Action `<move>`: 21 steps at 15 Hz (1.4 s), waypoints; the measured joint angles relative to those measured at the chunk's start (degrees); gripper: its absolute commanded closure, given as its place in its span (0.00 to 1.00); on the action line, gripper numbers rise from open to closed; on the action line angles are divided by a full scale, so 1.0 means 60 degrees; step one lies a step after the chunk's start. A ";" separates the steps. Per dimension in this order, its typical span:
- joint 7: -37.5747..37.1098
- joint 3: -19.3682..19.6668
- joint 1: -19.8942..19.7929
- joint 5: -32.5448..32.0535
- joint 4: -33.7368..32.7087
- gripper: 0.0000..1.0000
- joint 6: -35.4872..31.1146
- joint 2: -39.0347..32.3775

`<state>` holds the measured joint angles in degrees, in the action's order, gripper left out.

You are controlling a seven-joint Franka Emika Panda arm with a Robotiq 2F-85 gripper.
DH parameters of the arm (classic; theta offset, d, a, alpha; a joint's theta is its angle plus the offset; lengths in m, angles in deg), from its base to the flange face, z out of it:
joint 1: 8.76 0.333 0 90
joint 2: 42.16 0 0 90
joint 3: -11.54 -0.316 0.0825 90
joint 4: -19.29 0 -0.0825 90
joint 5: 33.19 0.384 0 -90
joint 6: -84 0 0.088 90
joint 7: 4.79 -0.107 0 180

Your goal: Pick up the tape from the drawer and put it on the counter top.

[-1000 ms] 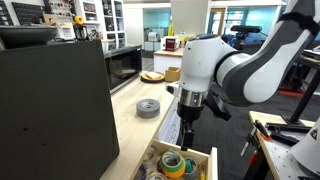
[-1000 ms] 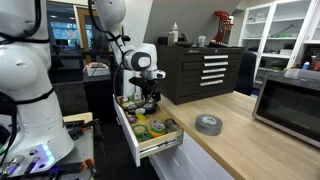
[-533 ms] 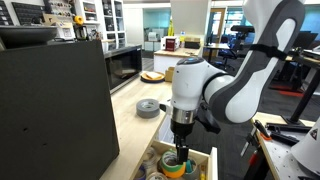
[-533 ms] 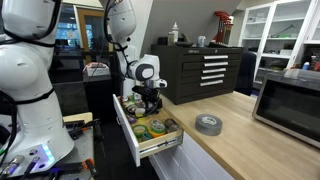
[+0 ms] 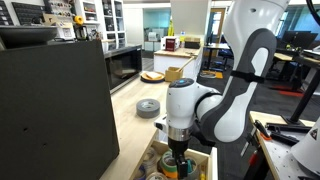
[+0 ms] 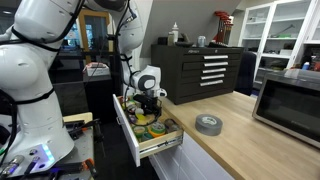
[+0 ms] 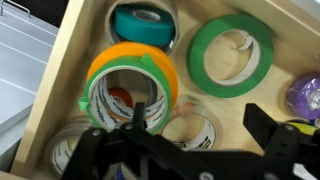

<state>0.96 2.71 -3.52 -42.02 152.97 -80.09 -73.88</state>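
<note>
The drawer (image 6: 150, 146) is pulled out and holds several tape rolls. In the wrist view its pale wood side (image 7: 55, 80) runs along the left. The bright green tape (image 7: 232, 55) is a thin ring lying flat at the upper right. My gripper (image 7: 205, 140) is open and empty, low over the drawer. Its fingers straddle a clear roll (image 7: 190, 128), below and left of the green ring. In both exterior views the gripper (image 5: 177, 160) (image 6: 148, 108) reaches down into the drawer beside the counter top (image 5: 130, 125) (image 6: 250, 140).
An orange-and-green stacked roll (image 7: 130, 85), a teal roll (image 7: 143, 22) and a purple roll (image 7: 305, 98) crowd the drawer. A larger grey roll (image 5: 148, 108) (image 6: 208, 124) lies on the counter. A black cabinet (image 5: 55, 105) and a microwave (image 6: 290, 100) stand on the counter.
The arm has lowered, bringing the gripper from above the drawer down among the rolls. The rolls have not moved.
</note>
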 measured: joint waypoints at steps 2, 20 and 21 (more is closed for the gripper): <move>0.0096 -0.0006 0.0003 0.0000 -0.0139 0.00 -0.0003 -0.0283; 0.0424 0.0350 -0.0098 0.0000 -0.0363 0.59 -0.0063 -0.0845; 0.0424 0.0354 -0.0133 0.0001 -0.0367 0.67 -0.0097 -0.0845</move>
<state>3.51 4.83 -4.32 -42.02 150.77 -80.67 -78.95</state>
